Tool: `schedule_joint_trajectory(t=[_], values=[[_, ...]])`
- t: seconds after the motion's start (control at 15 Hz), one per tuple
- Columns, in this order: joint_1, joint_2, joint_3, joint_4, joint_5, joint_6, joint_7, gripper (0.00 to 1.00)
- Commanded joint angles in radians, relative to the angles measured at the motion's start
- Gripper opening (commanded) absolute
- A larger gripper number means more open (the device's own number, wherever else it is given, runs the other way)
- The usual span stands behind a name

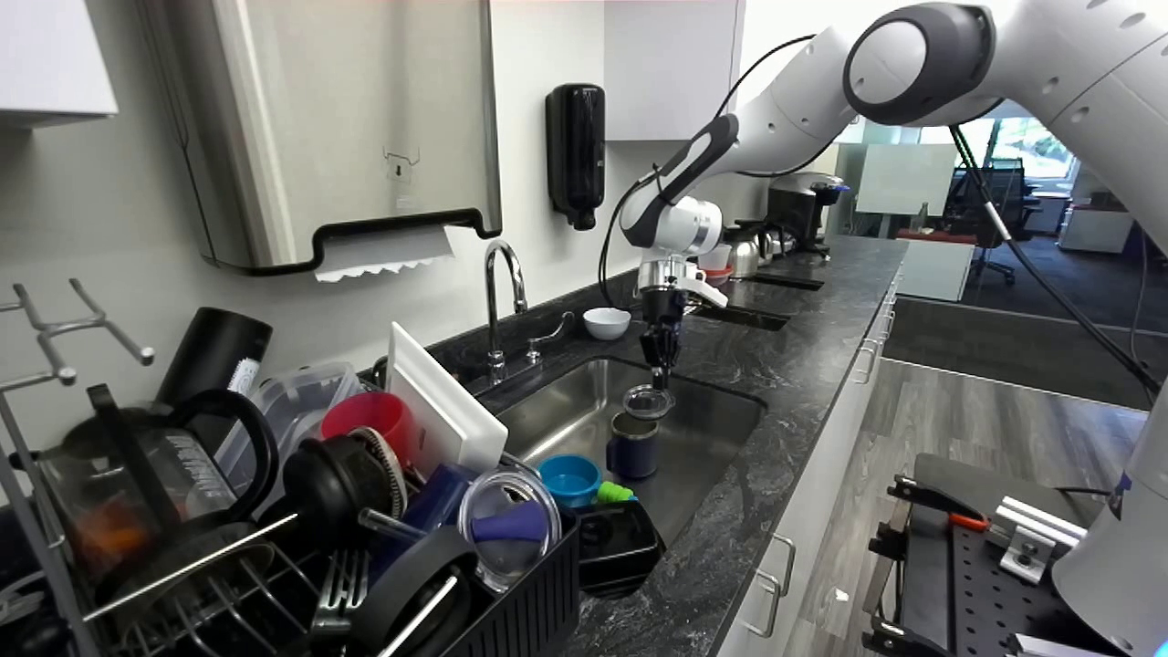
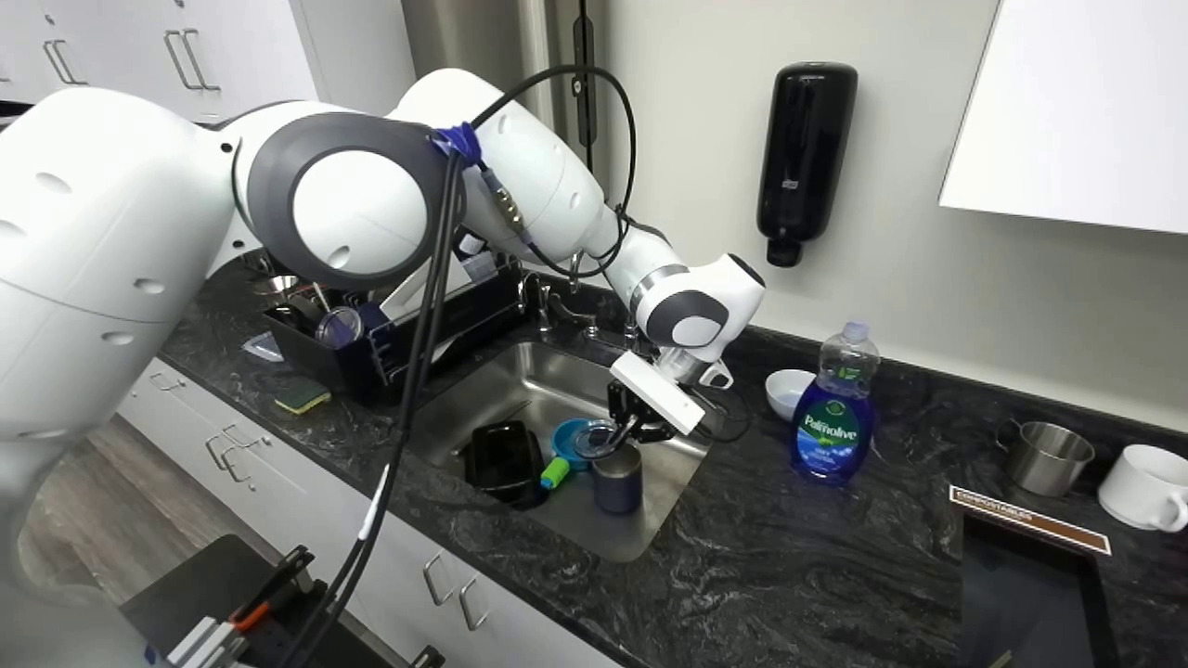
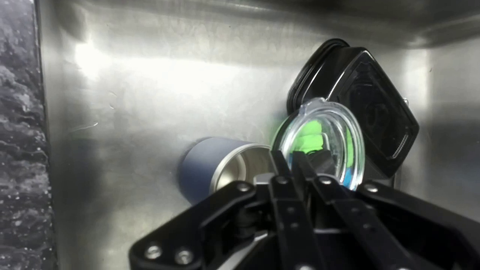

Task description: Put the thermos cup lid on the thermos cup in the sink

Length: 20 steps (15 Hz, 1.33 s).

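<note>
My gripper [image 1: 661, 372] points down into the sink [image 1: 707, 406], jaws closed on the edge of the thermos cup lid [image 1: 649, 401]. This lid is a clear round disc with a thick rim, held tilted in the air. In the wrist view the lid [image 3: 335, 125] spreads to the right of the fingertips, partly covered by the fingers [image 3: 279, 165]. The dark blue thermos cup [image 1: 636, 452] stands upright on the sink floor, uncovered. Both exterior views place the lid just above the cup's mouth; from the wrist, the cup [image 3: 200, 168] appears to the left of the lid.
A blue bowl [image 1: 570, 479], a bright green item [image 2: 555, 473] and a black container [image 2: 504, 459] share the sink. Behind it rises the chrome faucet [image 1: 494, 301]. A loaded dish rack [image 1: 516, 611] borders one end; a white bowl [image 2: 787, 390] and a soap bottle [image 2: 832, 422] stand beyond the other.
</note>
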Motion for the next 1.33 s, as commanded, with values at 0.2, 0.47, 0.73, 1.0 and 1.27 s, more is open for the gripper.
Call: schedule_joint_trajectory(t=[0.2, 0.47, 0.73, 1.0, 1.27], values=[[-0.013, 0.078, 0.016, 0.079, -0.003, 0.062, 0.075, 0.02], [-0.017, 0.104, 0.022, 0.107, -0.007, 0.086, 0.098, 0.02], [-0.018, 0.122, 0.023, 0.132, -0.008, 0.086, 0.115, 0.02], [-0.018, 0.142, 0.023, 0.156, -0.011, 0.079, 0.129, 0.02], [-0.015, 0.173, 0.022, 0.183, -0.017, 0.071, 0.141, 0.02]])
